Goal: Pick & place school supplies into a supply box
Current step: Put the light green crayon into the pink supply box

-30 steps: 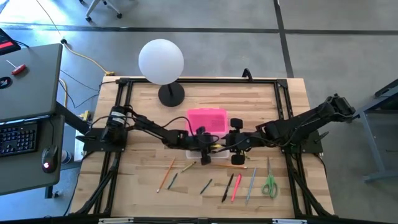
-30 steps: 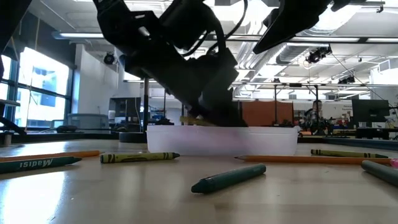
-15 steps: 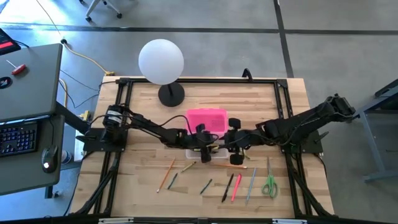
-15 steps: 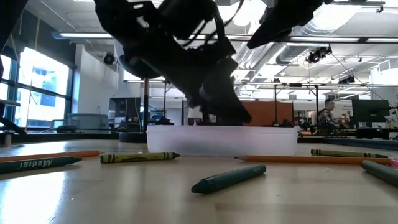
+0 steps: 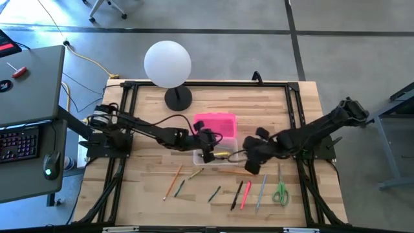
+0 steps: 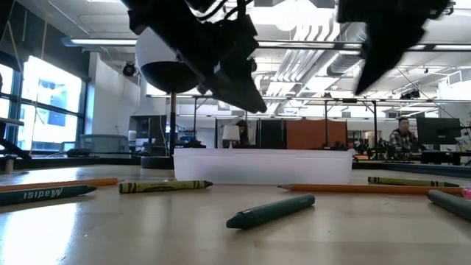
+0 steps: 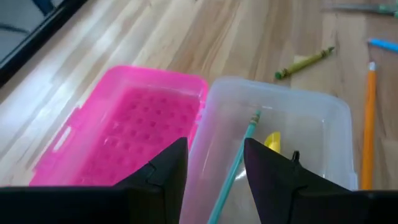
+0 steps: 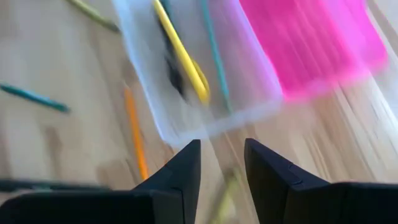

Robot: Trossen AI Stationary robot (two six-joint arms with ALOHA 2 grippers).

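The clear supply box (image 5: 217,156) stands open at the table's middle, its pink lid (image 5: 215,123) lying flat on the far side. Inside lie a teal pencil (image 7: 233,171), a yellow pencil (image 8: 180,59) and a dark item. My left gripper (image 5: 208,150) hangs open and empty above the box's left end; it also shows in the left wrist view (image 7: 216,149). My right gripper (image 5: 251,165) is open and empty just off the box's near right corner, above an orange pencil (image 5: 237,172). Several pencils and pens (image 5: 240,194) and green-handled scissors (image 5: 279,193) lie on the near table.
A white globe lamp (image 5: 167,63) on a black base stands at the far left of the table. A dark frame (image 5: 207,83) runs round the table's edges. Loose crayons (image 6: 270,210) lie between the box and the near edge. A desk with a keyboard stands off the table's left.
My left gripper has risen out of the box and drawn back a little toward the table's left. My right gripper has pulled away from the box toward the near right and now hangs over the orange pencil. The box has stayed in place.
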